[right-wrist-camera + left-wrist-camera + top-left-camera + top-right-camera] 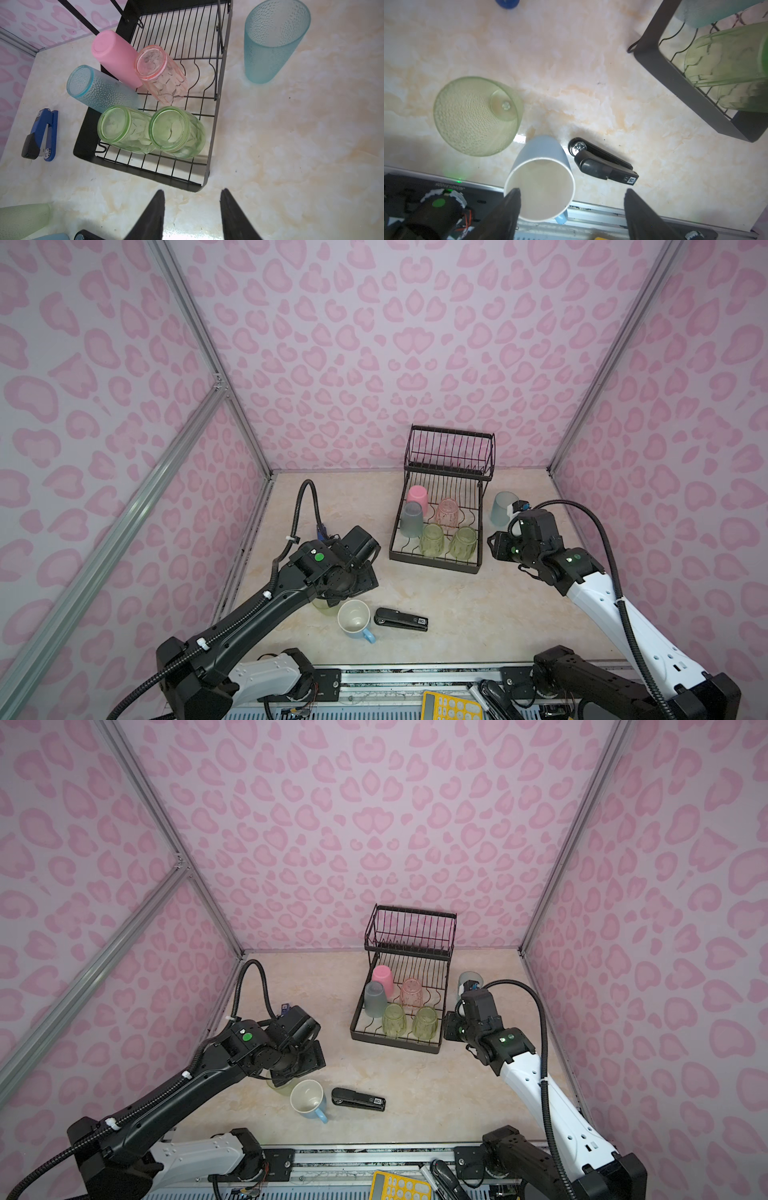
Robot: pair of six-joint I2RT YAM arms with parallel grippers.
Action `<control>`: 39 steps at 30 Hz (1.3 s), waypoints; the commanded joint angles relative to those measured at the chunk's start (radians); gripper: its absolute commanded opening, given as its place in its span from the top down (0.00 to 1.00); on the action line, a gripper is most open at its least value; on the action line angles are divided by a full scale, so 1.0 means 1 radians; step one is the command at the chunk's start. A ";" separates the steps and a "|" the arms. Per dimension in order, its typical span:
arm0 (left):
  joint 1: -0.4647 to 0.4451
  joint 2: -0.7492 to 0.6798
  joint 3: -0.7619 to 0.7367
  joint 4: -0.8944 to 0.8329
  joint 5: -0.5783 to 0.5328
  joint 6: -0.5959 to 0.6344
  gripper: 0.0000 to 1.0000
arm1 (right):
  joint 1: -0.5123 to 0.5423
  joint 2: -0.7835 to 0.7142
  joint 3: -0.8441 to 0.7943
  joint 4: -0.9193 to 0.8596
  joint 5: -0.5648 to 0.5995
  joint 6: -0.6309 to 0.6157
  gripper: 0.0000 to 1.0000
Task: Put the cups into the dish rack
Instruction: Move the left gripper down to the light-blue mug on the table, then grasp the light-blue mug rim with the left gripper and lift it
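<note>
A black wire dish rack (434,565) sits toward the back of a marbled bench (478,614). Five cups stand base-up in its lower tray: a pink tumbler (417,497), a frosted blue-grey tumbler (411,520), a pinkish ribbed cup (448,512) and, nearest the front, two clear green ribbed cups (432,540). A frosted blue tumbler (500,510) stands mouth-up on the bench just right of the rack. Near the front edge stand a pale green tumbler (467,120) and a light-blue mug (354,620), with a black stapler (401,619) lying beside the mug. A blue stapler (40,133) lies left of the rack. The left tool (572,189) hangs over the mug, fingers spread wide, gripping nothing. The right tool (192,189) hovers by the rack's front corner, fingers apart and empty.
</note>
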 commanded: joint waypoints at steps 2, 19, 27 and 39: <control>-0.028 0.008 -0.010 0.013 0.051 -0.217 0.20 | 0.001 -0.012 -0.028 0.029 0.020 0.006 0.56; -0.065 0.117 -0.069 0.063 0.020 -0.406 0.34 | -0.001 -0.041 -0.073 0.059 -0.013 0.000 0.56; -0.064 0.154 -0.131 0.121 0.021 -0.409 0.44 | 0.000 -0.082 -0.091 0.044 0.001 0.008 0.56; -0.065 0.152 -0.214 0.152 -0.006 -0.420 0.63 | -0.001 -0.093 -0.105 0.046 0.012 0.014 0.56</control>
